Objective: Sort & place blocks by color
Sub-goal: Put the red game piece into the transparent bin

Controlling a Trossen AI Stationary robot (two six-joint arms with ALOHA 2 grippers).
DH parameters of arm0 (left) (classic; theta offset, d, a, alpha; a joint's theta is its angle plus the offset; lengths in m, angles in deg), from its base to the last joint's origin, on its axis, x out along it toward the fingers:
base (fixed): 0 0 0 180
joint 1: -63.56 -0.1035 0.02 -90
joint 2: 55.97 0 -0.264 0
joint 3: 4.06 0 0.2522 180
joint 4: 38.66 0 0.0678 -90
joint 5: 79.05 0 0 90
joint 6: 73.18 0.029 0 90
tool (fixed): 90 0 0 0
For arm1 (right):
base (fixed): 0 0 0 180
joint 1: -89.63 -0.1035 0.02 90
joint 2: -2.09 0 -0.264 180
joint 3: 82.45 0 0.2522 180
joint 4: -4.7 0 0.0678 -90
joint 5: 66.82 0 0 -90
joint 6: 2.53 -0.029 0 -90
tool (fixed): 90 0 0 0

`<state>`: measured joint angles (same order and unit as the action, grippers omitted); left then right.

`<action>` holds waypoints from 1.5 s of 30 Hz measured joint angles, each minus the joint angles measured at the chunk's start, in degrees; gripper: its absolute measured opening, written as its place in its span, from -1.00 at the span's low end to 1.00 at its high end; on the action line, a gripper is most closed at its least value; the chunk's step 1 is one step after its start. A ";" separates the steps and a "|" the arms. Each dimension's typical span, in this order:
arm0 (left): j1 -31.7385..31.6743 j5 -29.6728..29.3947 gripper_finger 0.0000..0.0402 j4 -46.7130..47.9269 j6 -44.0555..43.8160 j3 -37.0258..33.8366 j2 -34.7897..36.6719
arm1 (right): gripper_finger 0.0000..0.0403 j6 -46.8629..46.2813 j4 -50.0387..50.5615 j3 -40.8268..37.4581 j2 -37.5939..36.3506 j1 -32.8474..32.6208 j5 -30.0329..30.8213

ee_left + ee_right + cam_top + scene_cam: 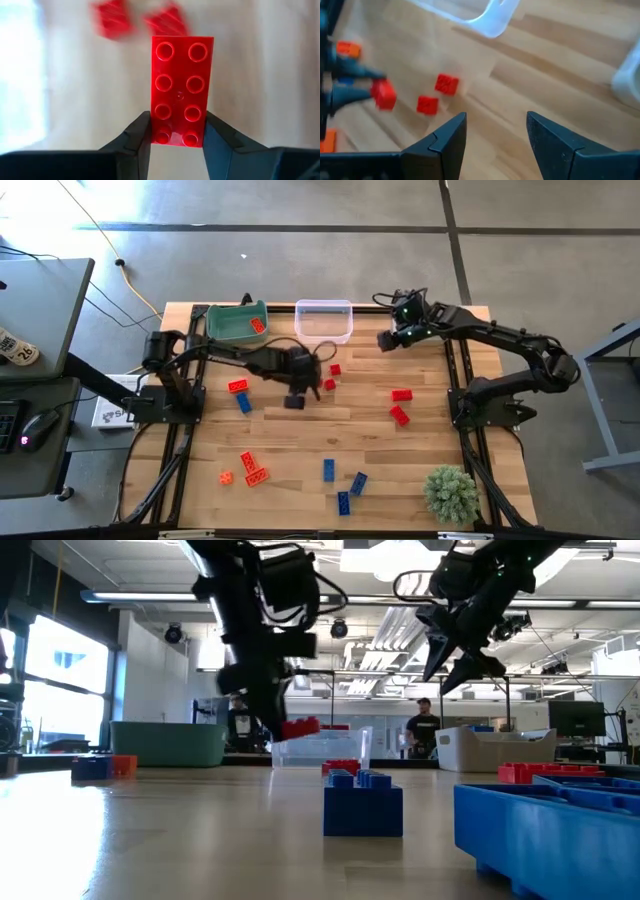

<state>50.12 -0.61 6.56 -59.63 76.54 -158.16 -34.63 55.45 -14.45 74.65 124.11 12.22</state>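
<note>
My left gripper (pixel 312 380) hangs over the table's middle, shut on an oblong red block (pixel 178 87) with eight studs. The same block (pixel 300 727) shows in the low view, and beside the left fingers as a red block (pixel 383 95) in the right wrist view. My right gripper (pixel 497 130) is open and holds nothing. It hovers near the clear bin's (pixel 323 320) right side. Red, orange and blue blocks lie scattered flat on the table. Two small red blocks (pixel 335 369) (pixel 329 384) lie just past the left gripper. My left gripper pinches the red block between its two fingers, one on each long side, at the end nearest the wrist (pixel 177 137). The fingers come slanting down from the table's left and lie along the block. The block is lifted clear, studs up, sticking out beyond the fingertips.
A green bin (pixel 237 323) with a red block in it and the clear bin stand at the far edge. More red blocks (pixel 400 405) lie right of the middle, orange blocks (pixel 250 470) and blue blocks (pixel 343 485) near the front edge. A small plant (pixel 450 492) stands at the near right corner.
</note>
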 joint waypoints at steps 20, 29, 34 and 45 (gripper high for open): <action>-19.53 1.54 -0.46 -9.28 -18.98 7.62 0.15 | -0.03 4.09 0.00 0.00 0.02 -4.59 -5.75; -23.00 2.38 -0.28 -12.45 -20.90 7.62 0.15 | -0.03 3.67 0.48 0.00 0.02 -6.22 -7.12; -23.16 2.08 -0.22 -12.42 -18.43 7.62 0.15 | -0.03 5.38 0.52 0.00 0.02 -8.66 -12.29; -23.20 2.07 -0.01 -12.39 -17.86 7.62 0.17 | -0.03 10.05 -0.70 0.00 0.02 -18.85 -11.08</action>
<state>26.91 1.46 -5.83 -77.49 84.16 -157.98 -24.58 54.75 -14.45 74.67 105.26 1.14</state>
